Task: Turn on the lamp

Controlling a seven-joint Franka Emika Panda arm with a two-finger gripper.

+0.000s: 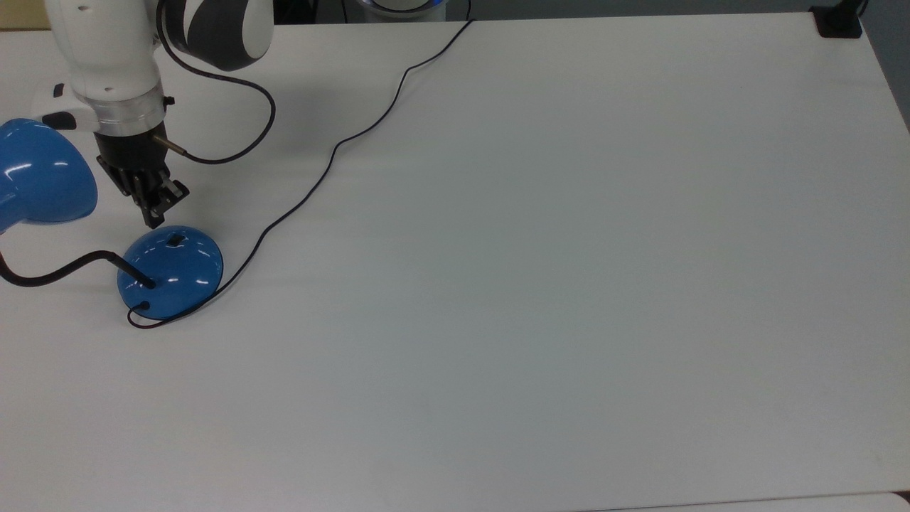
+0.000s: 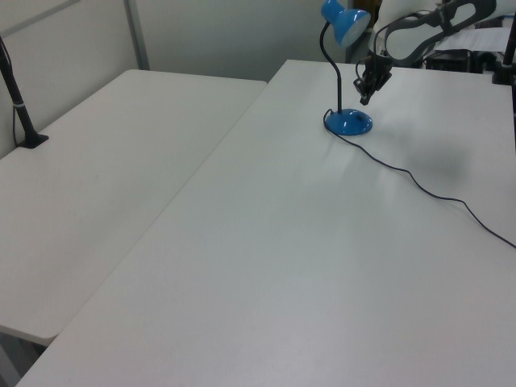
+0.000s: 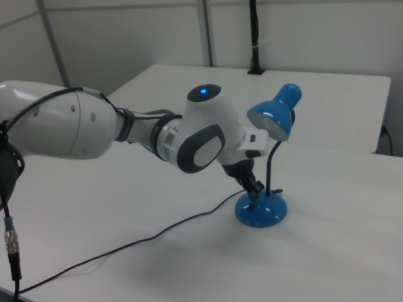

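The lamp stands at the top view's left, with its glossy blue domed base (image 1: 170, 272) on the white table (image 1: 540, 284). A small black switch (image 1: 174, 240) sits on the dome's far side. A black neck (image 1: 57, 274) bends up to the blue shade (image 1: 43, 174), which shows no glow. My gripper (image 1: 153, 219) points down, shut, with its tip just above the base's far edge, close to the switch. In the right view the gripper (image 3: 255, 189) hangs right over the base (image 3: 261, 211), under the shade (image 3: 277, 116). The left view shows the gripper (image 2: 364, 97) just above the base (image 2: 349, 122).
The lamp's thin black cord (image 1: 334, 149) curls round the base and runs across the table to its far edge. A black clamp block (image 1: 839, 21) sits at the top view's far right corner. A second white table (image 2: 97, 161) with a black post (image 2: 20, 105) adjoins.
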